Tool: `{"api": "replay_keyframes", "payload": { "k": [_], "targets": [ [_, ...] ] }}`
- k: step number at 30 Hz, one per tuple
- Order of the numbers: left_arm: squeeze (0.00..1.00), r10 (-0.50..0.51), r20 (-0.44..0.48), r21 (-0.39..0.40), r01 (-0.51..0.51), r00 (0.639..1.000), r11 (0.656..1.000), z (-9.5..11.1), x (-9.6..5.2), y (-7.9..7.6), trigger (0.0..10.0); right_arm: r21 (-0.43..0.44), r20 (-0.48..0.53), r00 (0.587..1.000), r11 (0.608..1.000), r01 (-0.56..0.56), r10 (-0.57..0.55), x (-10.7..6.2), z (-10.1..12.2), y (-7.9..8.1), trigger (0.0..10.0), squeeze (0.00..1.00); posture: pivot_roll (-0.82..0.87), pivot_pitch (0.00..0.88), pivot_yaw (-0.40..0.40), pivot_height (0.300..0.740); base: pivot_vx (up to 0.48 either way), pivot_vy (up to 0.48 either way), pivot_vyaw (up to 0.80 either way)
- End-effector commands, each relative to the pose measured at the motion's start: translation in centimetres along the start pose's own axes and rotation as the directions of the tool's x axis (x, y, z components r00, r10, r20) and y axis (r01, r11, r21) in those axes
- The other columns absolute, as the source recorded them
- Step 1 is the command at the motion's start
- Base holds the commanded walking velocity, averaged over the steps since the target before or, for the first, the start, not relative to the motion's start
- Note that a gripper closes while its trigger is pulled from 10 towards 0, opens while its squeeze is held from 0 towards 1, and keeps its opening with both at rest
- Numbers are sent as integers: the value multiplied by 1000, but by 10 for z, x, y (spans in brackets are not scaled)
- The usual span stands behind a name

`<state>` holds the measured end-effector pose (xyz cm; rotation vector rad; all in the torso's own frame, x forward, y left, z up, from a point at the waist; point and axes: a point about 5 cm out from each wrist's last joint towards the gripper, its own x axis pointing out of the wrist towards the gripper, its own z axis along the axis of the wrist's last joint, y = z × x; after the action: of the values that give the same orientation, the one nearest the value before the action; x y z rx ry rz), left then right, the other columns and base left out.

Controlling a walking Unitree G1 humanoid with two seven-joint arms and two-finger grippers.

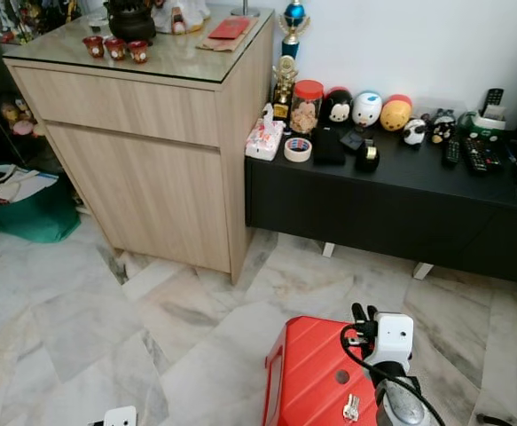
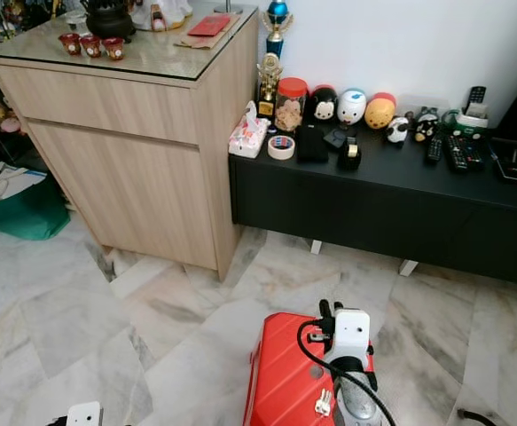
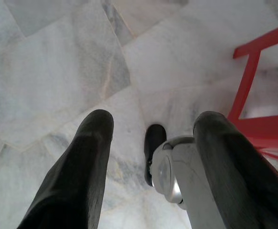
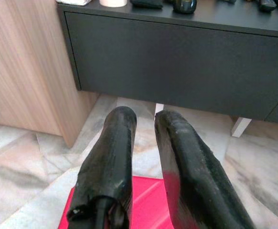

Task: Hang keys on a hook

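Robot stands over a red stool with keys on it; no hook in sight yet.

Left eye view: a small bunch of keys [image 1: 351, 407] lies on the red stool [image 1: 307, 373] at the lower edge, just beside the right pincer [image 1: 361, 316], which rises above the stool. Beyond stand a wooden cabinet [image 1: 143, 169] and a low black counter [image 1: 391, 195] with toys and remotes. Judged from this, the keys are not yet picked up; the next move calls for lowering to grip them.
Right eye view: same scene; the stool is cut off below.
Left wrist view: the left pincer [image 3: 150, 157] hangs spread wide over the marble floor [image 3: 57, 62], holding nothing.
Right wrist view: the right pincer's fingers [image 4: 110, 162] nearly touch, a thin gap between them, nothing held.
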<state>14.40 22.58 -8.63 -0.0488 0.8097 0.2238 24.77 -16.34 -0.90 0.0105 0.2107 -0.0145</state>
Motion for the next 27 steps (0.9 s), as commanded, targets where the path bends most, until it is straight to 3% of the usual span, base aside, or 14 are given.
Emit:
{"api": "replay_keyframes", "payload": {
  "k": [1,5,6,7,9,10,11,13,14,16,22,27],
  "targets": [
    [0,22,3,-5,-22,1000,1000,-2,-2,6,10000,3,2,1000,1000,0,0,1,2,1,10000,0,83,51,-42,740,0,0,0],
    [0,42,140,-18,-40,989,999,27,4,9,10000,5,8,1000,1000,1,-1,3,5,2,10000,0,85,45,-43,740,0,0,0],
    [0,47,211,-35,-40,976,999,41,6,11,10000,7,10,1000,1000,1,-1,3,6,2,10000,0,84,42,-43,740,0,0,0],
    [0,47,211,-35,-40,976,999,41,6,11,10000,7,10,1000,1000,1,-1,3,6,2,10000,0,84,42,-43,740,0,0,0],
    [0,37,305,-42,-26,952,999,59,8,10,10000,9,11,1000,1000,-1,1,3,6,3,10000,0,74,37,-40,740,0,0,0],
    [0,11,385,-12,-7,923,1000,74,7,7,10000,19,8,1000,1000,2,-2,4,7,3,10000,0,81,33,-42,740,0,0,0],
    [0,-32,493,38,15,869,999,96,5,2,10000,33,5,1000,999,9,-9,4,7,3,10000,0,81,33,-42,740,0,0,0],
    [0,-56,568,54,31,821,998,110,1,-1,10000,36,6,1000,999,11,-11,5,8,4,10000,0,79,28,-44,740,0,0,0],
    [0,-67,625,55,41,778,998,121,-3,-3,10000,35,8,1000,999,9,-10,5,9,5,10000,0,79,26,-43,740,0,0,0],
    [0,-81,645,64,52,760,997,124,-6,-4,10000,39,10,1000,999,3,-3,5,9,6,10000,0,79,26,-43,740,0,0,0],
    [0,-86,641,61,61,763,996,120,-6,-5,10000,46,-15,1000,999,22,-21,8,9,8,10000,0,85,31,-50,740,0,0,0],
    [0,-107,641,62,88,760,994,121,-5,-12,10000,58,-13,1000,998,12,-11,10,11,10,10000,0,85,31,-50,710,0,0,0]
  ]
}}
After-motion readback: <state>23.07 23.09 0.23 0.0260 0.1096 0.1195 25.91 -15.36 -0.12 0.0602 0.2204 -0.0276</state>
